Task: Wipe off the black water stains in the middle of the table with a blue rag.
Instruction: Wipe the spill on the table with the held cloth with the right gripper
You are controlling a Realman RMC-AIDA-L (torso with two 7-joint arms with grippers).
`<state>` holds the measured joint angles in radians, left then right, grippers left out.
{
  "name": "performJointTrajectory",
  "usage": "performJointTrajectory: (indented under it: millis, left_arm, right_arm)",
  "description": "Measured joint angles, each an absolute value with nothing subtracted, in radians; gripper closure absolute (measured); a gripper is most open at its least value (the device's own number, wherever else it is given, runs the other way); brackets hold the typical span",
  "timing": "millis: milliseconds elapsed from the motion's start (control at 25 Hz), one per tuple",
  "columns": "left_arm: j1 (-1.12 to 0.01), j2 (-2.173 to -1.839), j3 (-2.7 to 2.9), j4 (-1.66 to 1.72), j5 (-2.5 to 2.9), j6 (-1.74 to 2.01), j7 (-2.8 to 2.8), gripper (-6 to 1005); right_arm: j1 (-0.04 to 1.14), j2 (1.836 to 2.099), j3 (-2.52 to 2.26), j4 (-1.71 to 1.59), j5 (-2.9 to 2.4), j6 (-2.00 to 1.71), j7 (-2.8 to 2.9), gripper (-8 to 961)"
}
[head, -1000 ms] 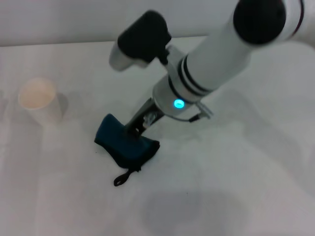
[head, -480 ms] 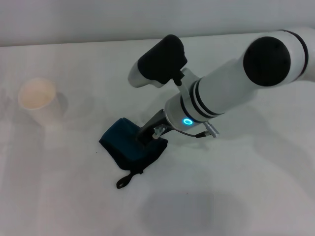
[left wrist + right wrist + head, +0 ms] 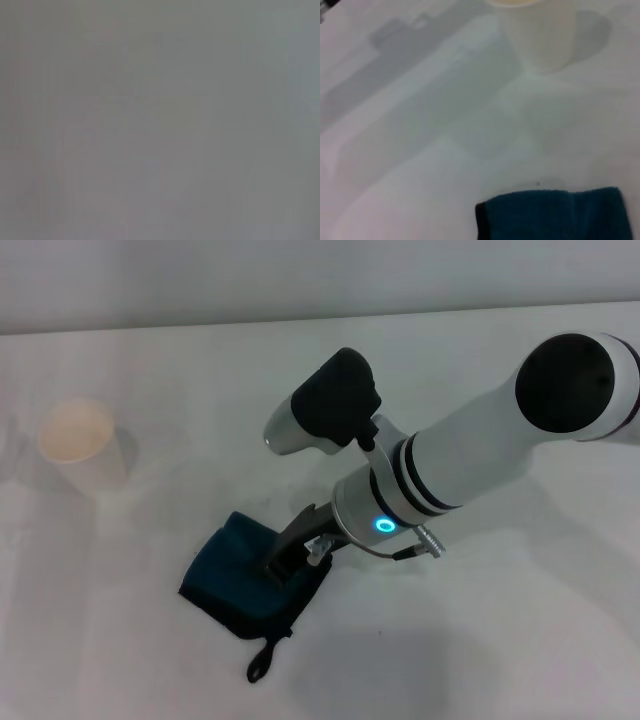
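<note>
Head view: right gripper [image 3: 292,558] clamped on blue rag [image 3: 240,580], pressing it onto table [image 3: 520,640]. Rag dragged nearer robot than second ago; wiping stroke underway. Black stain unseen, likely beneath rag. Cup [image 3: 78,445] well beyond gripper.

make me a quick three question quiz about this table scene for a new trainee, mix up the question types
1. True or false: the blue rag lies flat on the table with the right hand pressed on it.
2. Multiple choice: the white paper cup stands A) on the rag, B) apart from the rag, toward the robot's left, C) under the right arm.
3. Fill in: the black loop trails from the rag's ___ edge in the head view.

Key: 1 true; 2 B; 3 near. The black water stains are not visible, possibly under the rag. The left hand is out of view.
</note>
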<state>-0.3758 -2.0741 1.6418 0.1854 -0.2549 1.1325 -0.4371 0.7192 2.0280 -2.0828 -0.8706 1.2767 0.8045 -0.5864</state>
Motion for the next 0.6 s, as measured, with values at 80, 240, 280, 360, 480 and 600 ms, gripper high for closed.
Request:
performJointTrajectory:
  millis: [80,240,280,360,480,600]
  left_arm:
    - [-0.377,-2.074,1.642,0.186,-0.255,1.133,-0.437,124]
    - [-0.379,-2.072,1.643,0.187,-0.254,1.135,-0.438,124]
    - [-0.379,-2.072,1.643,0.187,-0.255,1.135,-0.438,124]
    - [-0.379,-2.072,1.643,0.189,-0.255,1.138,-0.438,124]
    - [-0.381,-2.071,1.641,0.192,-0.254,1.141,-0.438,124]
    - [-0.381,-2.071,1.637,0.201,-0.254,1.143,-0.439,124]
  right_arm:
    - [0.719,2.028,-2.09,-0.871,1.279,0.801,-0.595,917]
    - [0.72,2.026,-2.088,-0.86,1.272,0.738,-0.595,917]
    - [0.72,2.023,-2.084,-0.854,1.27,0.723,-0.595,918]
    - [0.72,2.018,-2.065,-0.839,1.252,0.693,-0.595,920]
    - [0.721,2.019,-2.014,-0.817,1.17,0.678,-0.592,921]
    - [0.715,2.02,-1.968,-0.817,1.097,0.677,-0.586,920]
